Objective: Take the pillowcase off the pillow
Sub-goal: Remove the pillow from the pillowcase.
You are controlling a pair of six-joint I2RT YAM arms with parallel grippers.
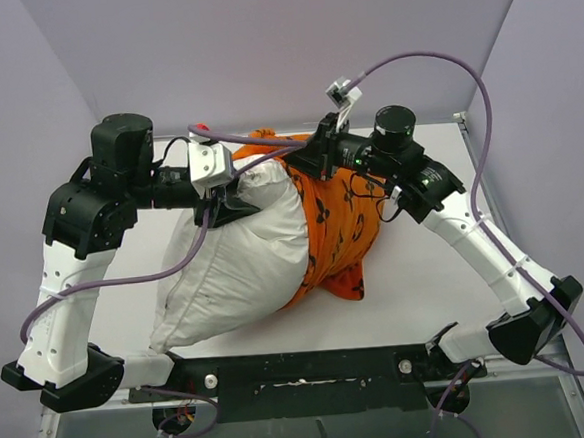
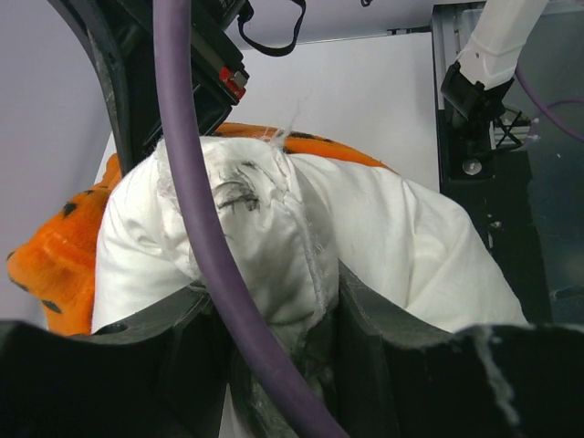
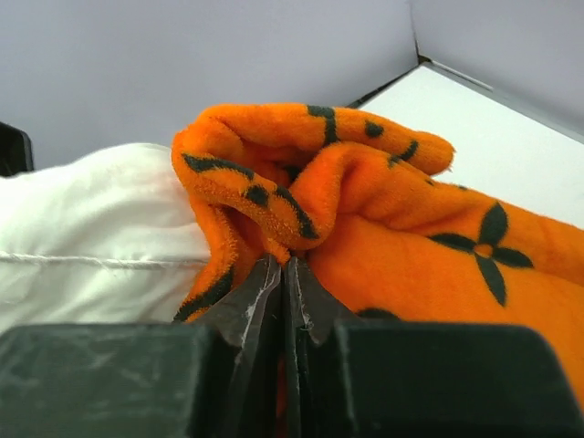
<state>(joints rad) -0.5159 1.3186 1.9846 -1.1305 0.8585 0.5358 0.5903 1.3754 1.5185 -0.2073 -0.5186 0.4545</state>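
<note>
The white pillow (image 1: 236, 273) is held up above the table with its far right end still inside the orange pillowcase (image 1: 338, 226), which has black motifs. My left gripper (image 1: 238, 198) is shut on the pillow's bare upper corner. In the left wrist view, bunched white pillow (image 2: 392, 228) fabric fills the gap at the left gripper (image 2: 274, 297), and a bit of pillowcase (image 2: 55, 265) shows at the left. My right gripper (image 1: 293, 164) is at the pillowcase's far edge. In the right wrist view, the right gripper (image 3: 285, 263) is shut on a fold of pillowcase (image 3: 411, 265) beside the pillow (image 3: 82, 228).
A purple cable (image 2: 196, 228) hangs across the left wrist view in front of the jaws. Another purple cable (image 1: 473, 76) loops over the right arm. Grey walls enclose the back and sides. The black base bar (image 1: 302, 364) runs along the near edge.
</note>
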